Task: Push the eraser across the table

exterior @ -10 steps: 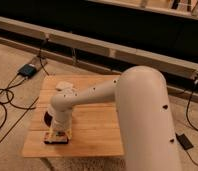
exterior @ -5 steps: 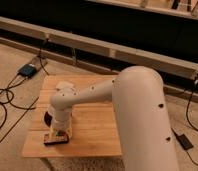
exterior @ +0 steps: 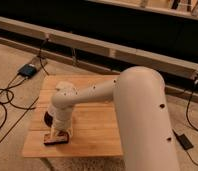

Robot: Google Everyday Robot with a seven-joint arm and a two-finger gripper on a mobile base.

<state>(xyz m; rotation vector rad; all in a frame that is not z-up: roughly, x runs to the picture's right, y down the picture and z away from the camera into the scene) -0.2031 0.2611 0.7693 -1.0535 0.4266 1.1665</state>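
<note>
The eraser (exterior: pixel 55 139), a small dark flat block with a reddish-orange face, lies on the light wooden table (exterior: pixel 92 130) near its front left corner. My white arm reaches down over the table's left half. My gripper (exterior: pixel 59 131) points down right at the eraser, touching or just above its far edge. The wrist hides the fingertips.
A dark round saucer (exterior: pixel 48 118) sits just behind the gripper, partly hidden by the wrist. Black cables (exterior: pixel 7 100) and a dark box (exterior: pixel 28 70) lie on the floor to the left. A long rail (exterior: pixel 112 52) runs behind the table.
The gripper and the eraser have hardly moved; the arm's pose is nearly the same.
</note>
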